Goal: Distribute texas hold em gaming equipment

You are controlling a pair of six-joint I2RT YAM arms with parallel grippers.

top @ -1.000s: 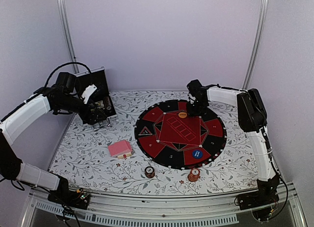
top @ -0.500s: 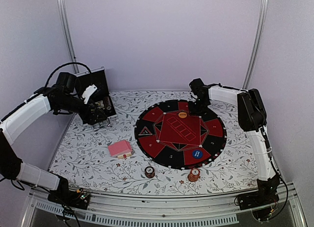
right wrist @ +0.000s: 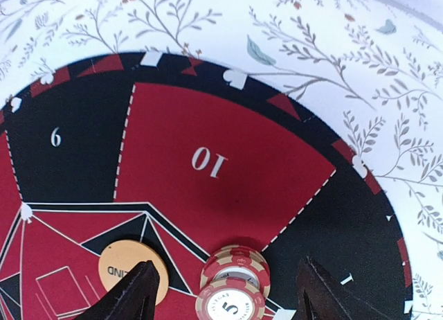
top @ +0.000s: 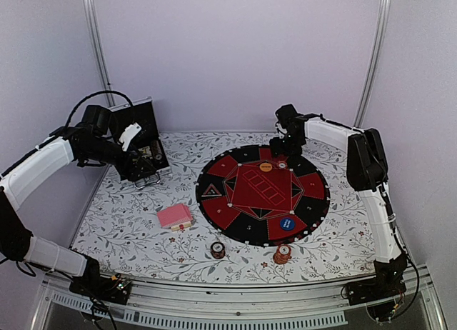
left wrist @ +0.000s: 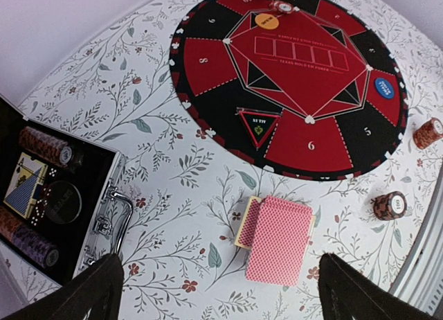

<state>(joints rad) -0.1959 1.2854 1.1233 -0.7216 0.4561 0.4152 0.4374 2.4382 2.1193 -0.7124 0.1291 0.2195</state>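
Note:
A small stack of red-and-white chips [right wrist: 235,275] lies on the round red-and-black mat [top: 243,216] at the edge of sector 10, beside the orange disc [right wrist: 130,268]. My right gripper [right wrist: 227,292] is open just above the chips, one finger on each side, not touching them; in the top view it [top: 283,146] hovers at the mat's far edge. The blue disc [top: 288,223] lies on the mat's near right. Pink-backed cards [left wrist: 277,238] lie on the cloth left of the mat. My left gripper [left wrist: 221,292] is open and empty, high above the cards.
The open black case [left wrist: 104,195] at the far left holds more chips and a card deck. A brown chip stack [top: 218,250] and a red-and-white stack [top: 282,254] stand near the table's front edge. The flowered cloth [top: 128,216] covers the table.
My right gripper has opened wider at the mat's far edge, leaving the red-and-white chips lying there in view. The left arm has not moved.

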